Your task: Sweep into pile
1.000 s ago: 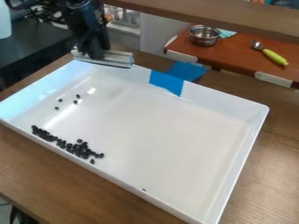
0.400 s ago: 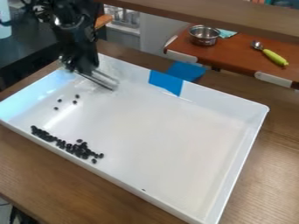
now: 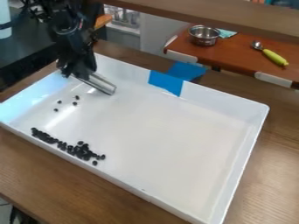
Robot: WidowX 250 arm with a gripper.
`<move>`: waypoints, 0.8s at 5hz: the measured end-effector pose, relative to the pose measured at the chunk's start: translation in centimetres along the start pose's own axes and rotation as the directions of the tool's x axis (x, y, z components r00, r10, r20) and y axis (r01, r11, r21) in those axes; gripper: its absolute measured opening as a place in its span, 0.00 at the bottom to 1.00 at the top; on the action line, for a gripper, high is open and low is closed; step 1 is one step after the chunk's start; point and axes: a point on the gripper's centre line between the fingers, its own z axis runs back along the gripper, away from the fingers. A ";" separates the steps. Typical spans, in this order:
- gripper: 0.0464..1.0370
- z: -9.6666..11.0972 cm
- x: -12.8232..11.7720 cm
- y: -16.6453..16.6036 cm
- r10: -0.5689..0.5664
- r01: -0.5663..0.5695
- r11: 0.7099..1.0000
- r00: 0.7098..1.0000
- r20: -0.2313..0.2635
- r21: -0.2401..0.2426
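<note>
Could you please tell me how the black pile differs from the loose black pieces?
The pile holds many pieces, mostly packed together; the loose pieces number four, spaced apart. The pile lies along the tray's near wall, the loose pieces nearer the gripper. Both are black.

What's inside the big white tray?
The tray holds little black pieces: a heap along one wall, and four loose ones farther away. Blue tape sticks to its far wall. The metal tool hides whatever is behind it.

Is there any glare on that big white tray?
Yes, in the camera view: a pale bluish sheen on the left corner of the white tray, and a bright streak on its floor near the few stray dark pellets.
</note>
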 end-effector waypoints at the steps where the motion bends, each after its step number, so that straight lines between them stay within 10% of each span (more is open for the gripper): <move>1: 0.29 1.5 -1.6 -0.2 0.023 -0.024 1.000 0.995 -0.102 -0.012; 3: 0.29 3.1 -2.2 -2.4 0.004 -0.010 0.999 0.987 -0.162 -0.036; 4: 0.29 0.2 -2.4 -2.2 -0.004 0.013 0.999 0.980 -0.201 0.046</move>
